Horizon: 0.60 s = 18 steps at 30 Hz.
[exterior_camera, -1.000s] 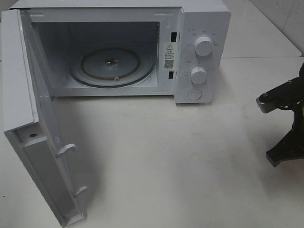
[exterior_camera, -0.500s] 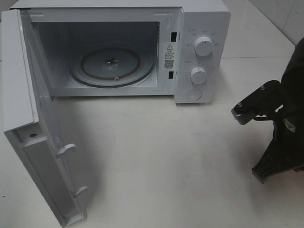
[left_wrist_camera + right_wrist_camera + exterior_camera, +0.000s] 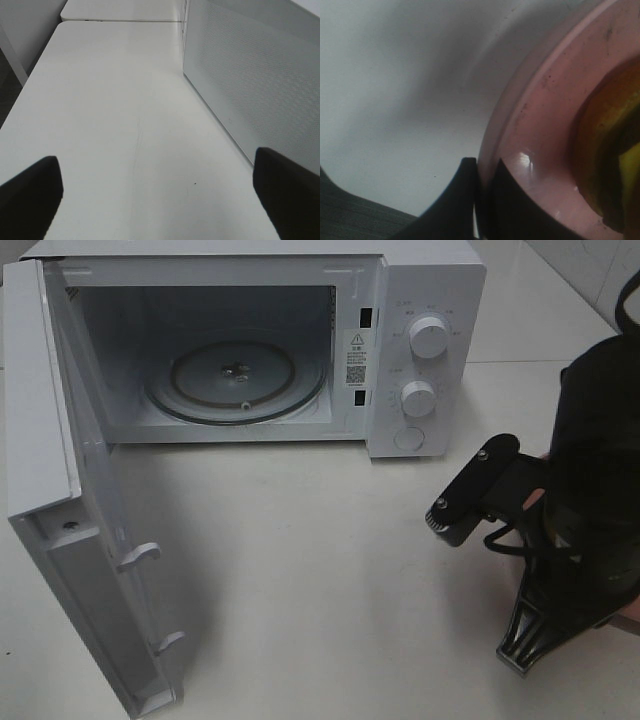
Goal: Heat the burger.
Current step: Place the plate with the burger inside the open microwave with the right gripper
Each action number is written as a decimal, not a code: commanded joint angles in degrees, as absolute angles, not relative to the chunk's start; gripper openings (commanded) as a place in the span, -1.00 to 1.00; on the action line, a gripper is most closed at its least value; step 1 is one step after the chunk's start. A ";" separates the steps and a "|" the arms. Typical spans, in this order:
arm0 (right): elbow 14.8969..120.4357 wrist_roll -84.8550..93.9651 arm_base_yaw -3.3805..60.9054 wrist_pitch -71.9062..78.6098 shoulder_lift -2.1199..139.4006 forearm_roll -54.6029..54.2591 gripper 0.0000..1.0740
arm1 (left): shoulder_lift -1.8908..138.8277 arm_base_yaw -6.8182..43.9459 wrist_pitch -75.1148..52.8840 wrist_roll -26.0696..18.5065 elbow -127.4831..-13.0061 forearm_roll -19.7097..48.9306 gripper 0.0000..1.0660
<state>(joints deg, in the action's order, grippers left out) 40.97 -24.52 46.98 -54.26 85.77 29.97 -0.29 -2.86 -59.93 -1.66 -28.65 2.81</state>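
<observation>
While the pink plate (image 3: 540, 125) is pinched at its rim between the closed jaws of the right gripper (image 3: 481, 200), the burger (image 3: 607, 150) is seen resting on that plate, close to the grip. In the high view both are almost wholly hidden beneath the right arm (image 3: 590, 490), which is placed at about four o'clock over the table (image 3: 300, 570).

The microwave (image 3: 430, 280) is found at twelve o'clock; its door (image 3: 60, 490) is swung out toward eight o'clock, and its glass turntable (image 3: 237, 375) is left bare. The step in hand is judged to be the carrying of the plate into the cavity.

The left gripper (image 3: 156, 165) is spread wide with nothing between its fingers, beside a perforated white panel (image 3: 260, 75), probably the door's outer face; it is not seen in the high view.

Since the plate is gripped at one edge only, it should be kept level and moved slowly, lest the burger be tipped or slid. A path toward ten o'clock from the arm is called for; the knobs (image 3: 428, 338) should be passed well clear. The plate should be centred over the turntable and set fully down before the grip is released.
</observation>
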 commanded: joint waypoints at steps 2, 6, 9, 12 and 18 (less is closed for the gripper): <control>40.79 -22.40 51.85 -56.49 85.31 32.49 -1.00 | -1.38 -2.69 -59.53 -1.49 -28.53 2.92 0.84; 40.79 -20.51 55.12 -56.44 85.31 32.49 -1.00 | -1.38 -2.69 -59.53 -1.49 -28.53 2.92 0.84; 40.85 -18.96 57.52 -56.44 85.31 32.49 -1.00 | -1.38 -2.69 -59.53 -1.49 -28.53 2.92 0.84; 40.85 -17.88 59.87 -56.44 85.31 32.49 -0.99 | -1.38 -2.69 -59.53 -1.49 -28.53 2.92 0.84; 40.85 -15.99 64.86 -56.21 85.31 32.95 -0.99 | -1.38 -2.69 -59.53 -1.49 -28.53 2.92 0.84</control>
